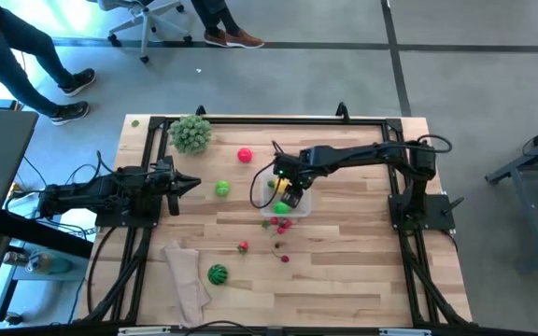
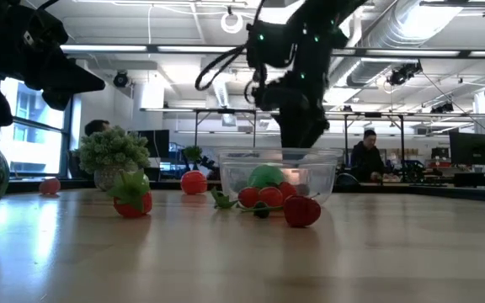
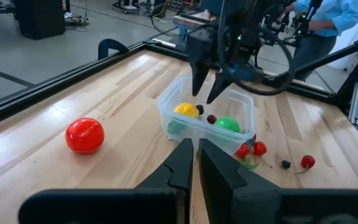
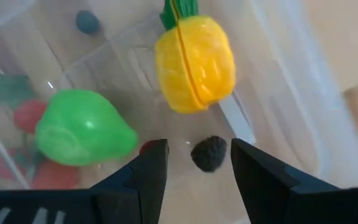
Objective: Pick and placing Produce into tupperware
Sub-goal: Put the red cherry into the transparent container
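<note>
Tupperware point(image 4: 303, 93) beneath open right pincer point(image 4: 194, 162)

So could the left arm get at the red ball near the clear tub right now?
Probably yes: the red ball lies alone on bare wood ahead of the shut left gripper, clear of the tupperware where the right gripper hovers.

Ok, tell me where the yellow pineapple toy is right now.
The yellow pineapple toy lies inside the clear tupperware near the table's middle, beside a green fruit and a dark berry, right under the open right gripper.

A pale-green leafy ball point(image 1: 191, 133) and beige cloth point(image 1: 186, 277) lie on the table point(image 1: 362, 271).
</note>
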Available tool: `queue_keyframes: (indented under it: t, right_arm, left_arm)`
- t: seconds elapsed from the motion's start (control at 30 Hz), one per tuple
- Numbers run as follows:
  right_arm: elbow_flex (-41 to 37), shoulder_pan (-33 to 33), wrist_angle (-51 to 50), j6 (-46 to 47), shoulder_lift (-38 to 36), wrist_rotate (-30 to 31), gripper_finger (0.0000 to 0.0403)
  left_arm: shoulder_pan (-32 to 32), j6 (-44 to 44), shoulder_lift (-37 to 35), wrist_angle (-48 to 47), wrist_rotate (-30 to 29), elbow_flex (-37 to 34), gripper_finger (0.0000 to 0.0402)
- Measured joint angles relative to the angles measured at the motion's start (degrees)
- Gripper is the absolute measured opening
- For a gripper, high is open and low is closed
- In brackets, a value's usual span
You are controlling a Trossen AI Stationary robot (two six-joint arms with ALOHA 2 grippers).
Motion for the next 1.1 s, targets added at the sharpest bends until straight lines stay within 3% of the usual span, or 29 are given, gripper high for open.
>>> queue_keyframes:
  t: [0.37,0.7,1.0,1.1]
  right_arm:
    - [18.1,5.91,-12.53,-4.66,-0.02,7.03,0.017]
    - [33.51,12.86,-31.96,-0.46,-0.02,23.55,0.017]
    - [35.17,20.91,-43.23,12.62,-5.38,31.62,0.017]
    - [34.02,25.07,-42.69,16.14,-8.07,32.98,0.0169]
  left_arm:
    - [0.02,0.0,-0.01,0.0,0.0,0.02,0.0017]
    - [0.02,-0.02,0.0,0.0,0.0,0.02,0.0017]
    - [0.0,0.0,0.0,0.0,0.0,0.0,0.0017]
    - [0.0,0.0,0.0,-0.01,0.01,0.0,0.0017]
